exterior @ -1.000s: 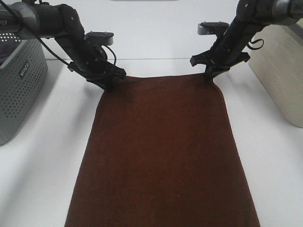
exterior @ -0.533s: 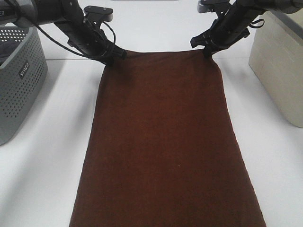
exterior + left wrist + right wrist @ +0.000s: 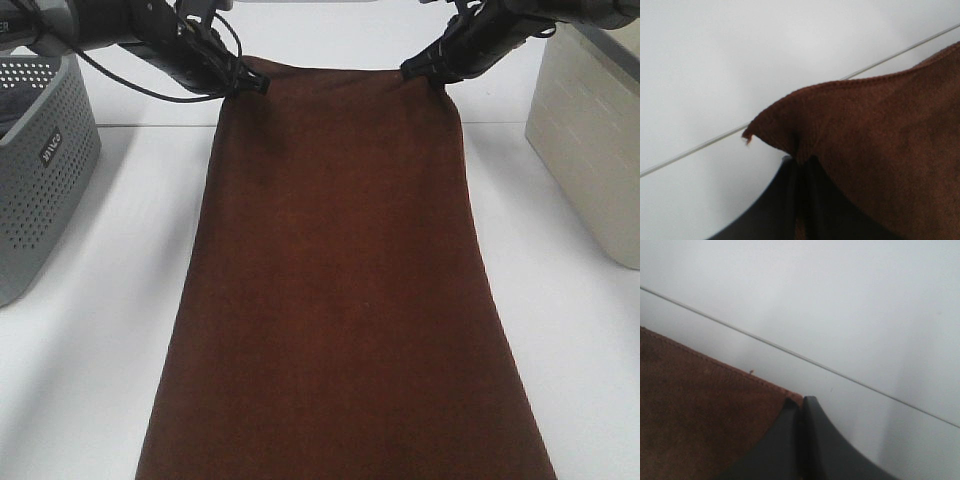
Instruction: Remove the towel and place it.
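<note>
I am pinching the towel (image 3: 340,280) by its two far corners: my left gripper (image 3: 250,85) is clamping the corner at 11 o'clock, my right gripper (image 3: 425,72) the one at 1 o'clock, both sets of jaws pressed together on the cloth. The towel is stretching flat between them and running toward 6 o'clock over the white table (image 3: 90,380), probably resting on it lower down. A grey basket (image 3: 40,170) is sitting at 9 o'clock, a beige bin (image 3: 590,140) at 3 o'clock.
</note>
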Motion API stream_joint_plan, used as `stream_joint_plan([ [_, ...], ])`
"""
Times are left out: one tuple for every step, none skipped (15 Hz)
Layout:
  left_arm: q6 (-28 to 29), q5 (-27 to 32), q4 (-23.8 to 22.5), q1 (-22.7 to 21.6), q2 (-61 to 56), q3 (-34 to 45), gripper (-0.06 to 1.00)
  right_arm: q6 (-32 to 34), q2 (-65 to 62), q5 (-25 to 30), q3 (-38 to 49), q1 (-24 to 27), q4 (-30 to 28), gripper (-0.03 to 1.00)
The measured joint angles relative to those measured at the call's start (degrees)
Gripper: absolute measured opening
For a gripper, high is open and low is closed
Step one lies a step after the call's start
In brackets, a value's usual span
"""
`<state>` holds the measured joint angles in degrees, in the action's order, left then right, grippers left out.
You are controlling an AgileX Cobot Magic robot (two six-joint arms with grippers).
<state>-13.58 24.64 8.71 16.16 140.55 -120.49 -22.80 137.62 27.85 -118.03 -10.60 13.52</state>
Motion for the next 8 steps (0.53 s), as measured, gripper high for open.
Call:
stream_joint_plan([
  [0.0,-1.03,-0.23,0.0,0.0,-0.06,0.0,-0.8,0.0,-1.6,0.0,0.0,0.8,0.01],
  [0.0,-2.06,-0.4,0.0,0.0,-0.06,0.0,-1.15,0.0,-3.15,0.0,0.0,1.03,0.01],
  [0.0,-3.38,-0.52,0.0,0.0,-0.06,0.0,-1.66,0.0,-4.58,0.0,0.0,1.49,0.01],
  [0.0,-4.53,-0.57,0.0,0.0,-0.06,0.0,-2.12,0.0,-6.07,0.0,0.0,1.95,0.01],
  [0.0,-5.73,-0.57,0.0,0.0,-0.06,0.0,-2.29,0.0,-7.1,0.0,0.0,2.23,0.01],
  [0.0,-6.59,-0.63,0.0,0.0,-0.06,0.0,-2.35,0.06,-7.85,0.0,0.0,2.23,0.01],
  [0.0,-6.76,-0.92,0.0,0.0,-0.06,0.0,-2.35,0.46,-8.77,0.0,0.0,2.23,0.01],
  [0.0,-6.99,-0.97,0.0,0.0,-0.06,0.0,-2.41,0.92,-9.0,0.0,0.0,2.23,0.01],
])
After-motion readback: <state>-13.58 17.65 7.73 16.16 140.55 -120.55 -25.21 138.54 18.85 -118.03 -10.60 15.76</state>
